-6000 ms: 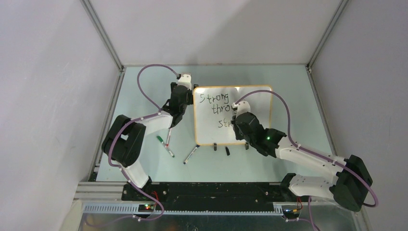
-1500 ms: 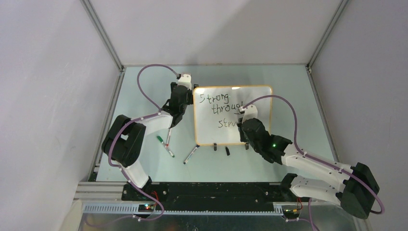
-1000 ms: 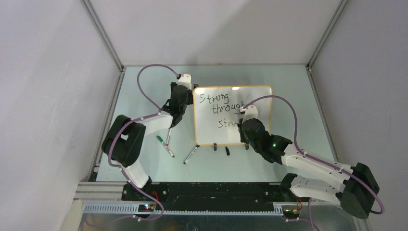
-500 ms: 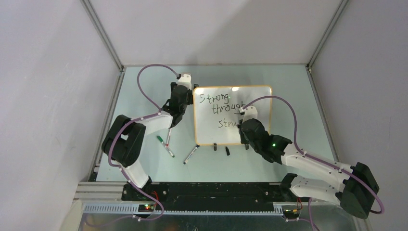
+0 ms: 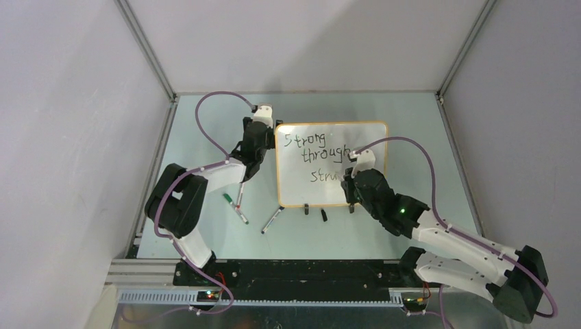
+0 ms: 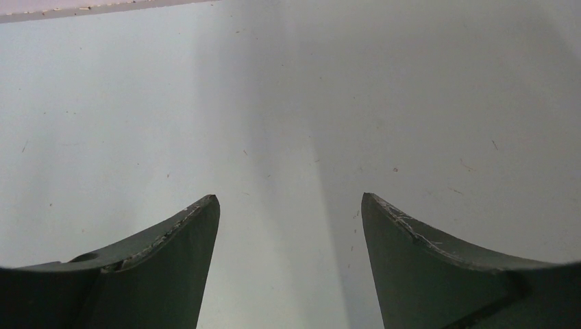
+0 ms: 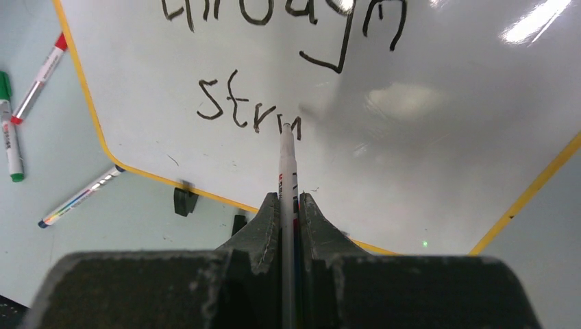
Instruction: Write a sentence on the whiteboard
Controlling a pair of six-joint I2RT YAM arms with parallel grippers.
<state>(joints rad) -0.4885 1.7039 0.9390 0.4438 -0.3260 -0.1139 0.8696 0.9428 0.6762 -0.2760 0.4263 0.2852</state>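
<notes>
Right gripper (image 7: 288,200) clamps thin white marker (image 7: 286,159) mid-third-line of black handwritten sentence (image 5: 320,153) on glossy orange-rimmed whiteboard (image 5: 299,190); left gripper (image 6: 289,199) gapes alongside

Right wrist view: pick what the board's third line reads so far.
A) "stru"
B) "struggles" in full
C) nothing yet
A: the sentence ends its third line at "stru", with the tip of the marker in the right gripper at the last letter on the whiteboard.

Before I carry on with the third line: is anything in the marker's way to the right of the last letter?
Nothing visible. The right gripper holds the marker, tip at the end of the lettering; the whiteboard beyond is bare to its rim.
</notes>
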